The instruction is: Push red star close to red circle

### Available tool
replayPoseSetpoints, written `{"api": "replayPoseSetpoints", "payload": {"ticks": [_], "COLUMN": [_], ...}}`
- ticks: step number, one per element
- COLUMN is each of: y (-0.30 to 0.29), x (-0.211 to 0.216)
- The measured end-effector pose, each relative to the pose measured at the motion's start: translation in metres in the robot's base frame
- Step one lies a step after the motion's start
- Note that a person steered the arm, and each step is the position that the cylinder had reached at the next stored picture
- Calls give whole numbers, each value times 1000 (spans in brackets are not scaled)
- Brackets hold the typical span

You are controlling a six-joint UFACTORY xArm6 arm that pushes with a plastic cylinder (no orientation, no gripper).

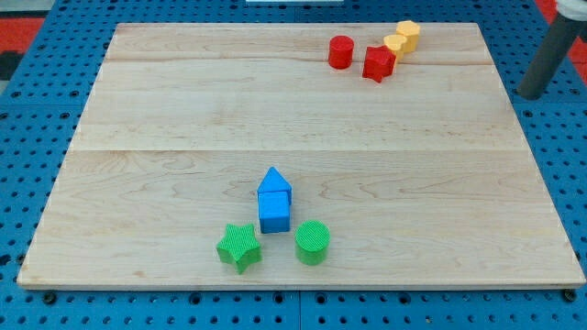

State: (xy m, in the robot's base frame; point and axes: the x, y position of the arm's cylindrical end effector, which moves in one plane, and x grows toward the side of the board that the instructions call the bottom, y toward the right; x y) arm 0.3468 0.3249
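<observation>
Two red blocks sit near the upper right of the frame: the red star (378, 63) and, just to its left, the red circle (341, 52), with only a narrow gap between them. By my judgement the star lies about as near the circle as the task asks. Touching the star's upper right side are two yellow blocks (403, 39), so a push from that side would drag them along. My tip (531, 92) hangs off the board's right edge, well apart from every block, touching nothing; there is no gripper here, only the rod. Far down the board (183, 137), near the bottom centre, stand two blue blocks (274, 201), a green star (239, 247) and a green circle (312, 242), clear of any path.
</observation>
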Motion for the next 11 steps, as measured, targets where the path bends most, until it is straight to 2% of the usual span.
{"api": "replayPoseSetpoints", "payload": {"ticks": [1,2,3,5,6,8,10,11], "y": [-5,-12,-45,-169,-207,-209,-280,-280], "x": [-4,-33,-40,-40,-44,-67,-87,-87]}}
